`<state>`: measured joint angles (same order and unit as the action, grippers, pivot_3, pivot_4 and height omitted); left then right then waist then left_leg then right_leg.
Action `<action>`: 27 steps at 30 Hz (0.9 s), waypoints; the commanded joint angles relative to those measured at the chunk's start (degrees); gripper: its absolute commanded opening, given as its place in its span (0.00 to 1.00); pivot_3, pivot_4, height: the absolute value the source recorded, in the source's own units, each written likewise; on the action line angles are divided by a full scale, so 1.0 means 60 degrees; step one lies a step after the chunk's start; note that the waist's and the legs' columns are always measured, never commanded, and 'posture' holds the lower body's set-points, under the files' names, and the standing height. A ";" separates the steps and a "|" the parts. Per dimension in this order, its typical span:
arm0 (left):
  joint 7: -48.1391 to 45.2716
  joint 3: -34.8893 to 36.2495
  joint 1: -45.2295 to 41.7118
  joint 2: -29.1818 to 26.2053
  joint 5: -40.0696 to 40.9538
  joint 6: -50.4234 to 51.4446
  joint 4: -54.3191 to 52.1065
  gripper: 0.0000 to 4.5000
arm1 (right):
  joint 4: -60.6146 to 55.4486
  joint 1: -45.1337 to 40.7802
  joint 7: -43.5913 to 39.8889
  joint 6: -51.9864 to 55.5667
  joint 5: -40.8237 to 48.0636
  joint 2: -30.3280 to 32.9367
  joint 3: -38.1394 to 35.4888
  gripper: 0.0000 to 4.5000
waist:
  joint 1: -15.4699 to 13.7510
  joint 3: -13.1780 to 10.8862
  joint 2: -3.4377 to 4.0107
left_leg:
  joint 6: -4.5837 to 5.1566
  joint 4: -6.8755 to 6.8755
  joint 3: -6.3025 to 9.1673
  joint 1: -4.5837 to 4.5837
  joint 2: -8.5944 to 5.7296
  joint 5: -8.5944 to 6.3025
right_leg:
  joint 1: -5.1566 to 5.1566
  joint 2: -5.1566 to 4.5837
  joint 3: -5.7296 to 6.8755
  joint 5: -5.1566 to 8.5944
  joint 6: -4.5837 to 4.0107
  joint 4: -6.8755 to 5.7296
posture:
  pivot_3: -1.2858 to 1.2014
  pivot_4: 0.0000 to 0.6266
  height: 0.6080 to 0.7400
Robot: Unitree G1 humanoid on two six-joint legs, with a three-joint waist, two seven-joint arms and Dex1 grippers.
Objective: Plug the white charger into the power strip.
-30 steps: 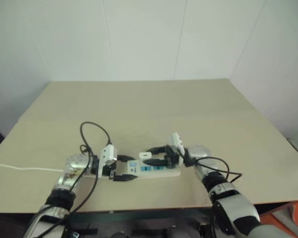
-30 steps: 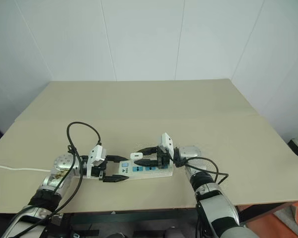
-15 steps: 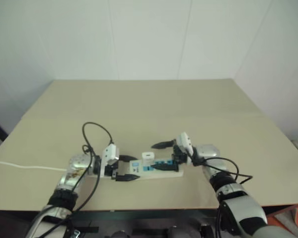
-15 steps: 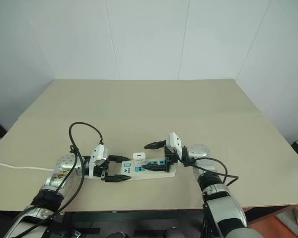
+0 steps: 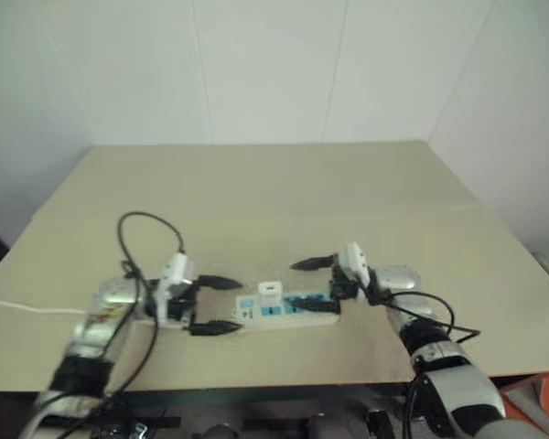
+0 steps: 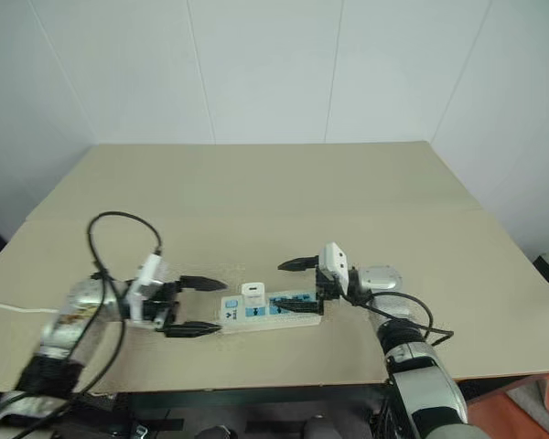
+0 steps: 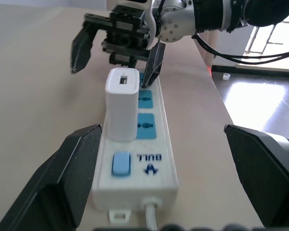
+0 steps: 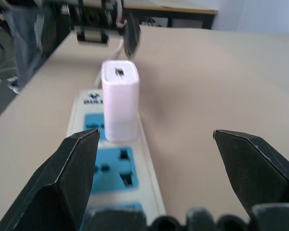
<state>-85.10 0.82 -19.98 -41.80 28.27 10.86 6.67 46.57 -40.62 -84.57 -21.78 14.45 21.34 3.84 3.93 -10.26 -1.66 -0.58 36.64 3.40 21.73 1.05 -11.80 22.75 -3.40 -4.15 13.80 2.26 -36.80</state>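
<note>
The small white boxy plastic charger (image 7: 122, 103) stands upright in the long white power strip (image 7: 143, 159) — light, rigid, slick-sided; pinch its flat faces. Both pincers gape empty at the strip's ends: left pincer (image 6: 194, 305), right pincer (image 6: 299, 285).

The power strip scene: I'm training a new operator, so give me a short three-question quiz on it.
1. True or false: the white charger stands upright in the power strip.
2. The charger sits in the socket: A) next to the strip's blue switch, B) farthest from it.
3. What state are the left claw and the right claw in?

Key: 1 true. 2 A. 3 both open, holding nothing.
</note>
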 commanded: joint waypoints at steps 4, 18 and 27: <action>-0.0816 0.1785 0.0407 -0.2290 0.0459 0.0305 -0.0037 0.99 | -0.2230 0.0167 -0.1033 0.1416 0.0539 0.2927 -0.0809 1.00 | -0.0114 -0.0140 0.0081 | -0.0002 0.0018 -0.0007 0.0187 -0.0015 0.0006 | 0.0191 -0.0014 -0.0003 -0.0017 0.0012 -0.0017 | 0.52 0.24 1.00; 0.0103 0.1994 0.1320 -0.2033 -0.0320 -0.1201 0.0721 0.99 | -0.4111 0.1532 -0.1290 0.2515 0.1241 0.6505 -0.1186 1.00 | -0.0200 -0.0151 0.0083 | -0.0004 0.0013 -0.0044 0.0240 0.0002 0.0007 | 0.0257 -0.0010 -0.0007 -0.0016 0.0008 -0.0007 | 0.52 0.24 1.00; 0.0032 0.1793 0.0921 -0.2066 -0.0435 -0.1281 0.1088 0.99 | -0.5185 0.2426 -0.0770 0.3087 0.1625 0.6657 -0.1643 1.00 | -0.0232 -0.0151 0.0083 | -0.0004 0.0016 -0.0043 0.0245 -0.0001 0.0007 | 0.0256 -0.0010 -0.0006 -0.0018 0.0010 -0.0006 | 0.52 0.24 1.00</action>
<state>-84.54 10.97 -13.28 -53.58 25.77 3.89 12.66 18.03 -26.40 -88.81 -4.35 22.36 60.12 -3.26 2.54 -11.16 -1.17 -0.60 36.74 3.15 23.21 1.05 -11.76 24.28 -3.46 -4.19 13.69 2.32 -36.84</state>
